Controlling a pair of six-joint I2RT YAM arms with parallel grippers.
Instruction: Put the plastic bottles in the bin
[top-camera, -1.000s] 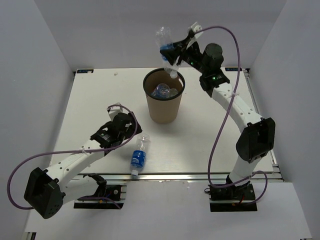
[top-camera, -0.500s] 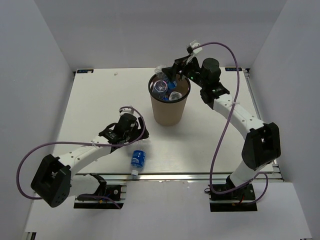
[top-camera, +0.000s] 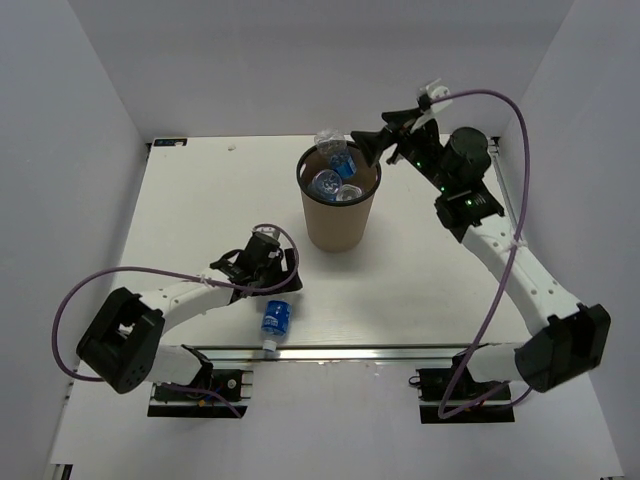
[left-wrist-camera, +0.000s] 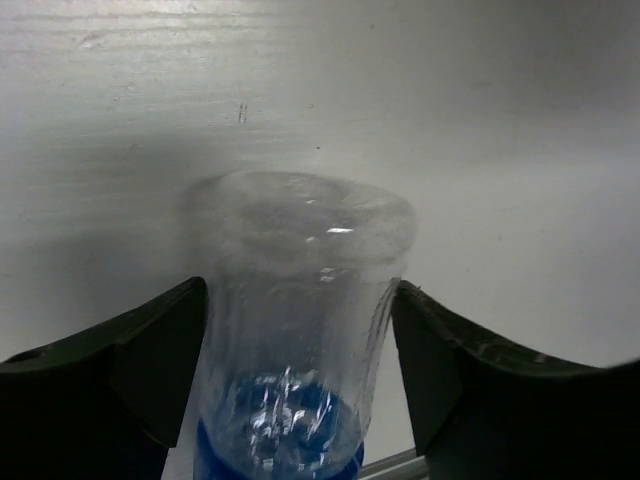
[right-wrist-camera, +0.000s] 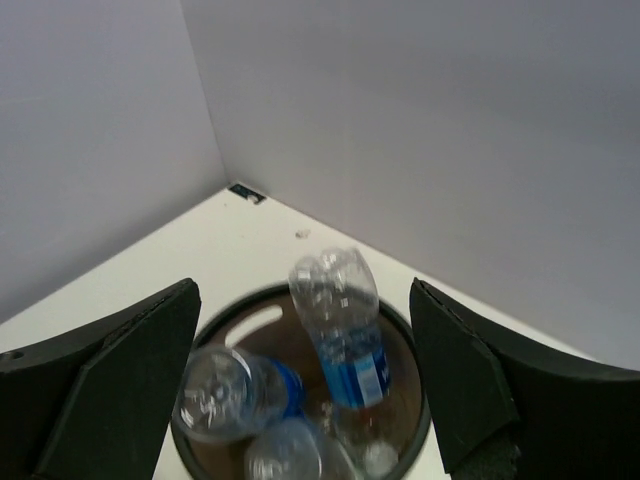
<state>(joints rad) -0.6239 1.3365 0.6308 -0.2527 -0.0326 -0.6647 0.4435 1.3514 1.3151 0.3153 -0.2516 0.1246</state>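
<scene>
I'm seeing the lying bottle running off the left wrist frame's bottom edge — its cap end is out of view, and overhead the left gripper is covering its base. Bin contents are overlapping — lower bottles partly hidden.

Top cam overlooks whole table; R wrist cam looks down into bin, shared w/ top.
</scene>
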